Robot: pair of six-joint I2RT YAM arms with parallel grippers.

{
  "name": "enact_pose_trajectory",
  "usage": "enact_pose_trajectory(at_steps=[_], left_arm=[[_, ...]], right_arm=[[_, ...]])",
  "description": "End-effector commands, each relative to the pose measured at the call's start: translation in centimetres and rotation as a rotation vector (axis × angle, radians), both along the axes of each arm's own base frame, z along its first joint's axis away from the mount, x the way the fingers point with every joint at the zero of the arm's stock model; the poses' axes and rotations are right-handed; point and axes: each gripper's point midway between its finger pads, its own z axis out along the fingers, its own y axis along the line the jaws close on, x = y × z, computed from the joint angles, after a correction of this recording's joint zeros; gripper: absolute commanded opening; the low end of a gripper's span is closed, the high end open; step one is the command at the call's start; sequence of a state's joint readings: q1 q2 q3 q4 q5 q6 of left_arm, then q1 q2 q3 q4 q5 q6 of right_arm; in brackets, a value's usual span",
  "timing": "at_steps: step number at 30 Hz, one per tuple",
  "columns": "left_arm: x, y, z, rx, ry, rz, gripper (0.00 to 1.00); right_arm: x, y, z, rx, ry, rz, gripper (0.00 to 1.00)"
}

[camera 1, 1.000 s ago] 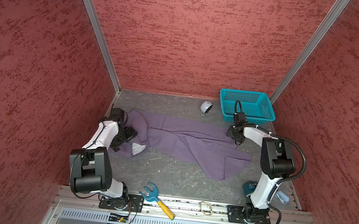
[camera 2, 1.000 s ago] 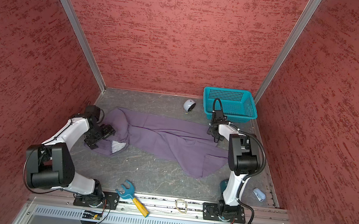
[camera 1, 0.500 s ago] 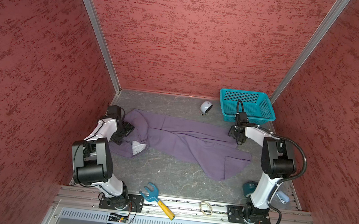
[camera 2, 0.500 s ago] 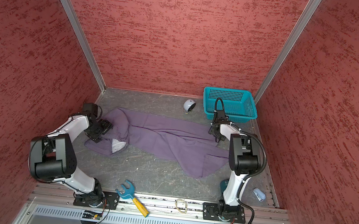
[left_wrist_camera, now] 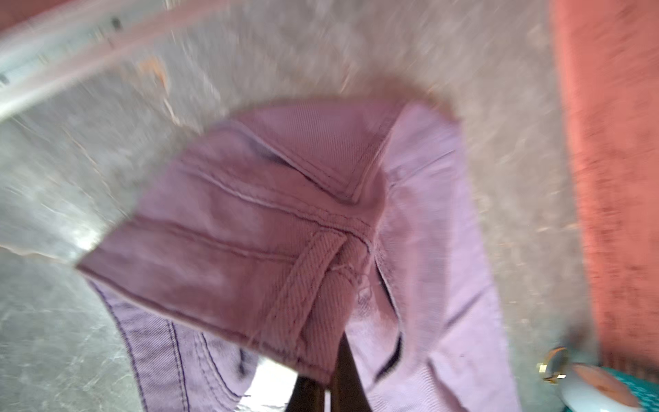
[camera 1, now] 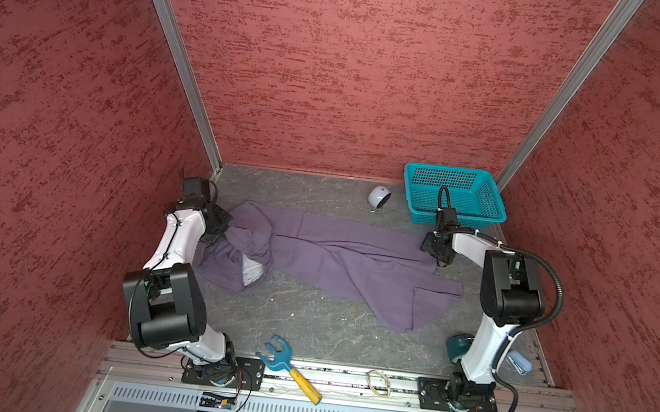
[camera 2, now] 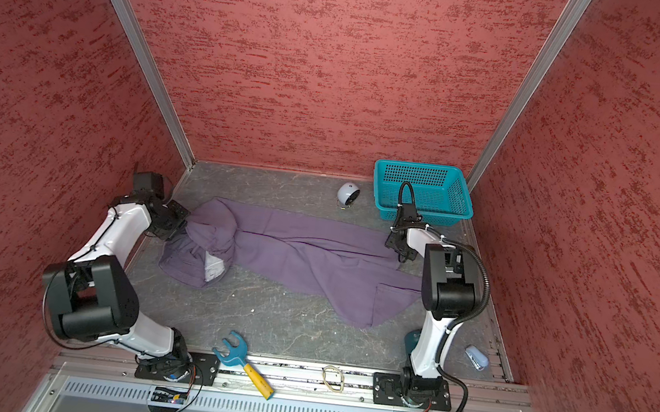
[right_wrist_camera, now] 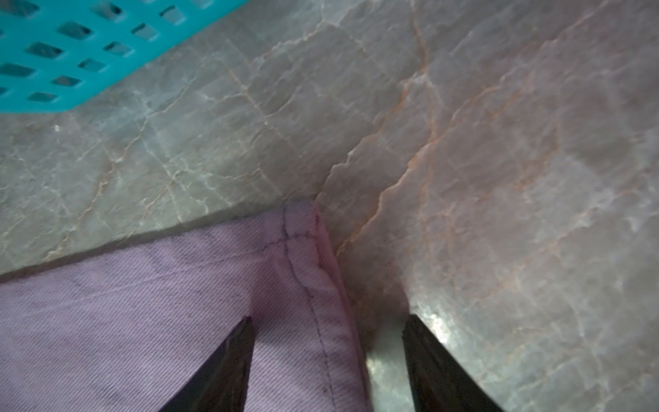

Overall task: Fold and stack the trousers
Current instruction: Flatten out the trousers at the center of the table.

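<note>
The purple trousers [camera 1: 336,253] [camera 2: 306,254] lie spread across the grey floor in both top views, waist bunched at the left and legs running right. My left gripper [camera 1: 225,231] [camera 2: 183,228] is at the waist end. In the left wrist view, blurred by motion, it [left_wrist_camera: 326,383] is shut on the waistband [left_wrist_camera: 285,285] beside a belt loop. My right gripper [camera 1: 437,255] [camera 2: 400,253] is at the far leg's end. In the right wrist view it [right_wrist_camera: 328,321] stands open, straddling the hem corner [right_wrist_camera: 303,257], one finger over cloth and one over bare floor.
A teal basket [camera 1: 452,195] [right_wrist_camera: 53,46] stands in the back right corner, close behind the right gripper. A small white round object [camera 1: 378,197] lies beside it. A blue and yellow fork tool [camera 1: 290,368] and a rubber band [camera 1: 379,381] lie at the front rail. Red walls enclose three sides.
The left gripper has gone from open to shut on the waistband and shifted a little toward the back wall, lifting the cloth there. The right gripper has barely moved.
</note>
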State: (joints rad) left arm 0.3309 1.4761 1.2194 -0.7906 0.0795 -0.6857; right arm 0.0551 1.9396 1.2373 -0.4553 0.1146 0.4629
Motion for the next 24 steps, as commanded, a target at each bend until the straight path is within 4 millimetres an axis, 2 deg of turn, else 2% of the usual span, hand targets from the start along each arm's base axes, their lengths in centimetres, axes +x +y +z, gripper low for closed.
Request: enact_pose_trajectory(at_steps=[1, 2, 4, 6, 9, 14, 17, 20, 24], left_arm=[[-1.2, 2.0, 4.6, 0.086, -0.071, 0.026, 0.0], [-1.4, 2.2, 5.4, 0.09, -0.091, 0.031, 0.0], [-1.9, 2.8, 7.0, 0.093, -0.136, 0.048, 0.0], [-2.1, 3.1, 8.0, 0.096, -0.167, 0.049, 0.0], [-2.6, 3.4, 9.5, 0.102, -0.196, 0.046, 0.0], [-3.9, 3.7, 12.2, 0.137, -0.249, 0.047, 0.0], [-5.0, 4.0, 14.4, 0.174, -0.288, 0.054, 0.0], [-6.2, 4.1, 16.8, 0.217, -0.326, 0.07, 0.0], [-7.7, 3.6, 19.2, 0.248, -0.371, 0.096, 0.0]], right_arm=[[1.7, 1.0, -0.1, 0.069, -0.042, 0.021, 0.61], [2.0, 1.3, -0.1, 0.087, -0.049, 0.027, 0.53], [2.6, 1.6, -0.1, 0.11, -0.059, 0.022, 0.15], [2.8, 1.6, 0.4, 0.118, -0.084, 0.003, 0.01], [2.9, 0.5, 3.1, 0.09, -0.151, -0.032, 0.0], [1.4, -3.9, 10.2, 0.0, -0.292, -0.144, 0.0], [-0.8, -7.8, 15.4, -0.029, -0.404, -0.262, 0.0], [-3.8, -11.7, 20.6, -0.049, -0.53, -0.384, 0.0], [-7.8, -15.1, 26.3, -0.104, -0.654, -0.504, 0.0]])
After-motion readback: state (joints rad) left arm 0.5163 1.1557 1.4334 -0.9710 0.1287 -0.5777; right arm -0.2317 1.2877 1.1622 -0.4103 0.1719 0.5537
